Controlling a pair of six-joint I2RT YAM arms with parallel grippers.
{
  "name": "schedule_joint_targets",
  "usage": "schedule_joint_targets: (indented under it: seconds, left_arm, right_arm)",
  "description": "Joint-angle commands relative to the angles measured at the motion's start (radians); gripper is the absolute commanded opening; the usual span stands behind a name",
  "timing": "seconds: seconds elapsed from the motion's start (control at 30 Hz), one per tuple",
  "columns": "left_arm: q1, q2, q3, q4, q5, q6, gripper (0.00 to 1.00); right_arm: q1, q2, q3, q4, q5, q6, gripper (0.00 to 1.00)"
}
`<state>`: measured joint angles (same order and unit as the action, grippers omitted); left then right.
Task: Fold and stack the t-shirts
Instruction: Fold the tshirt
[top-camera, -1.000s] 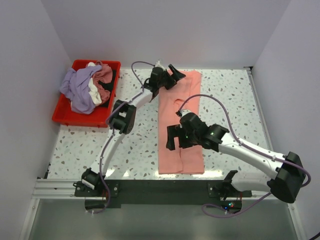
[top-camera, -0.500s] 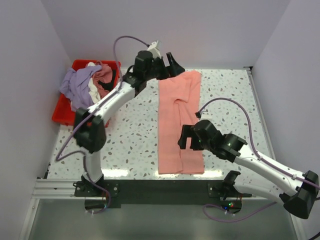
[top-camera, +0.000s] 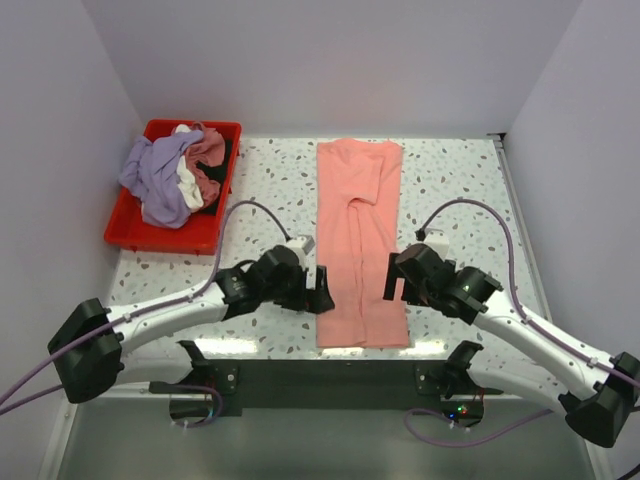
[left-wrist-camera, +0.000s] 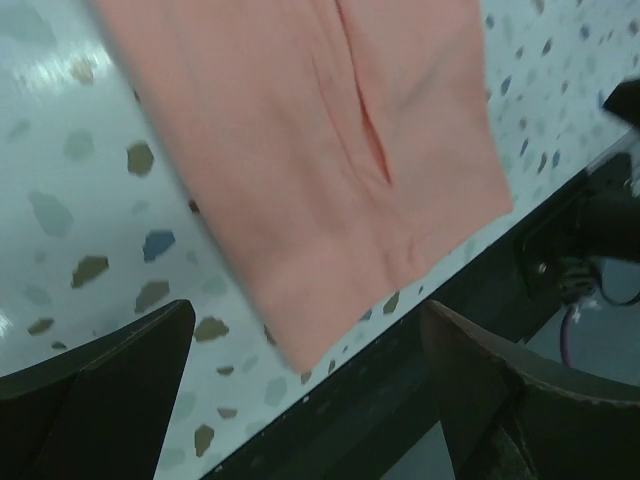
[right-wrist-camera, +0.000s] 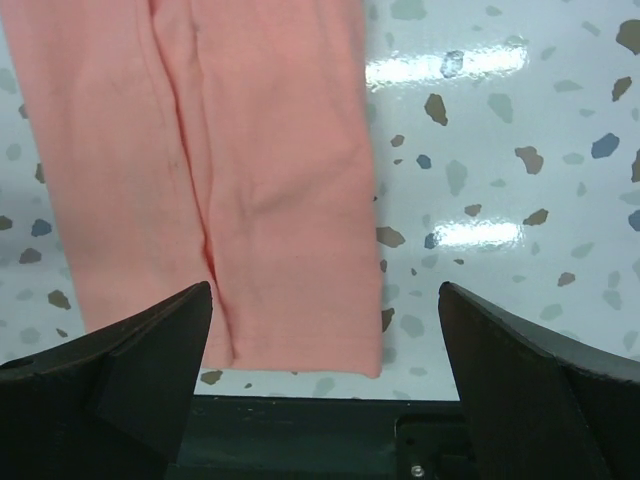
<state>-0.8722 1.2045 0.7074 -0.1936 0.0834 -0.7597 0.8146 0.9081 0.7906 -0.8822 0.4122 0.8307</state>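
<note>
- The salmon-pink t-shirt (top-camera: 360, 240) is lying flat in the centre of the top view as a long narrow strip, running from the back of the speckled table (top-camera: 270, 200) down towards its near edge
- Both long sides are looking folded inward, with a slit-like seam running up the middle where the flaps are meeting
- Its lower hem is stopping just short of the black front rail (top-camera: 330, 375), and in both wrist views the lower corners are showing flat and unpinched
- The left gripper (top-camera: 322, 290) is hanging just beside the lower left edge of the strip with its jaws spread wide and nothing between them
- The right gripper (top-camera: 390, 283) is mirroring it at the lower right edge, equally wide apart and empty
- Whether either fingertip is brushing the cloth I cannot tell
- The lavender t-shirt (top-camera: 150, 180), the white t-shirt (top-camera: 188, 185) and the dusty rose t-shirt (top-camera: 208, 150) are lying crumpled together in the red plastic bin (top-camera: 125, 225) at the upper left of the top view, with the lavender one spilling over the rim
- Judging progress, the first tee seems to be through its lengthwise folds and is waiting for the crosswise ones
- The two grippers look placed to take the lower corners and carry them up towards the collar end
- No stack is started yet, and the three tees in the bin are all remaining to be spread, folded and piled, so the task is sitting in its early part
</note>
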Motion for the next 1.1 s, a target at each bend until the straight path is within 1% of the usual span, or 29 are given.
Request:
schedule_joint_targets:
  seconds: [0.0, 0.03, 0.1, 0.17, 0.2, 0.23, 0.27, 0.37, 0.43, 0.5, 0.53, 0.7, 0.73, 0.8, 0.9, 1.0, 1.07]
  left_arm:
    - [-0.102, -0.082, -0.048, -0.107, -0.045, -0.096, 1.0]
    - [-0.149, -0.103, -0.061, -0.11, -0.051, -0.13, 1.0]
    - [-0.181, -0.111, -0.1, -0.098, -0.07, -0.162, 1.0]
    - [-0.185, -0.097, -0.121, -0.075, -0.063, -0.176, 0.99]
    - [-0.186, -0.088, -0.123, -0.07, -0.065, -0.181, 0.97]
    - [-0.188, -0.062, -0.121, -0.061, -0.06, -0.176, 0.88]
    - [-0.189, -0.047, -0.118, -0.029, -0.035, -0.167, 0.85]
    - [-0.197, 0.018, -0.099, -0.007, 0.012, -0.132, 0.79]
    - [-0.2, 0.061, -0.085, -0.029, -0.002, -0.125, 0.76]
    - [-0.2, 0.084, -0.089, -0.012, 0.027, -0.122, 0.74]
    - [-0.2, 0.105, -0.091, 0.003, 0.036, -0.121, 0.69]
    - [-0.202, 0.159, -0.068, -0.012, 0.018, -0.112, 0.58]
    - [-0.202, 0.162, -0.068, -0.001, 0.03, -0.11, 0.53]
    - [-0.206, 0.171, -0.074, 0.008, 0.062, -0.112, 0.5]
    - [-0.211, 0.184, -0.086, 0.01, 0.052, -0.115, 0.48]
    - [-0.209, 0.213, -0.08, 0.025, 0.058, -0.115, 0.45]
    - [-0.214, 0.227, -0.077, 0.052, 0.067, -0.115, 0.4]
  right_arm:
    - [-0.034, -0.021, -0.005, -0.058, 0.036, 0.007, 0.99]
    - [-0.041, -0.023, -0.02, -0.052, 0.024, -0.008, 0.99]
    - [-0.06, -0.029, -0.04, -0.012, -0.001, -0.024, 0.99]
    - [-0.068, -0.029, -0.066, 0.029, -0.058, -0.042, 0.99]
    - [-0.069, -0.025, -0.076, 0.04, -0.076, -0.045, 0.99]
    - [-0.069, -0.023, -0.086, 0.045, -0.088, -0.051, 0.99]
    - [-0.071, -0.02, -0.091, 0.043, -0.085, -0.053, 0.99]
    - [-0.071, -0.014, -0.108, 0.025, -0.069, -0.042, 0.99]
    - [-0.071, -0.026, -0.12, 0.02, -0.07, -0.021, 0.99]
    - [-0.071, -0.041, -0.132, 0.023, -0.084, -0.005, 0.99]
    - [-0.074, -0.057, -0.146, 0.026, -0.085, 0.005, 0.99]
    - [-0.075, -0.067, -0.16, 0.031, -0.075, 0.016, 0.99]
    - [-0.077, -0.067, -0.154, 0.025, -0.072, 0.016, 0.99]
    - [-0.077, -0.064, -0.149, 0.011, -0.066, 0.021, 0.99]
    - [-0.078, -0.061, -0.166, 0.02, -0.059, 0.028, 0.99]
    - [-0.081, -0.051, -0.174, 0.035, -0.084, 0.033, 0.99]
    - [-0.08, -0.043, -0.179, 0.046, -0.104, 0.027, 0.99]
